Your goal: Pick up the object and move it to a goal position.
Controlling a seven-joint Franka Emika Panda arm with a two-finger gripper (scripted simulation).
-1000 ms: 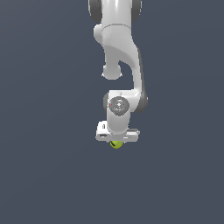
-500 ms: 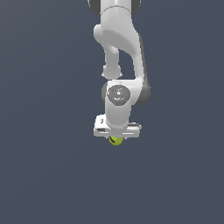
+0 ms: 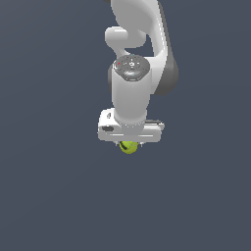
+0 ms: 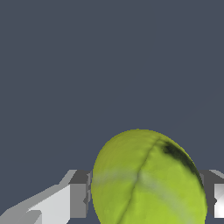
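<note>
You have the yellow-green ball seated between the two fingers of the gripper; in the wrist view a grey finger pad presses against one side of it and the other pad meets the opposite side, so the gripper is clamped on the ball. Its surface shows a pale seam band, a thin dark line running across it and a black mark near its upper edge.

In the exterior view you see only the lower part of the ball protruding beneath the white hand body of the gripper; just the small tips of the fingers show there beneath the hand, on either side of the ball. The Panda arm stands directly above, its wrist pointing straight down.

The surface around and below is a uniform dark slate-grey with no visible seam, edge or horizon, so you cannot tell from either view whether the ball is touching it or held clear of it. The same plain grey fills the wrist view beyond the ball. On the exterior view's left and right of the arm, and below the ball, the grey field runs unbroken to the frame borders.
</note>
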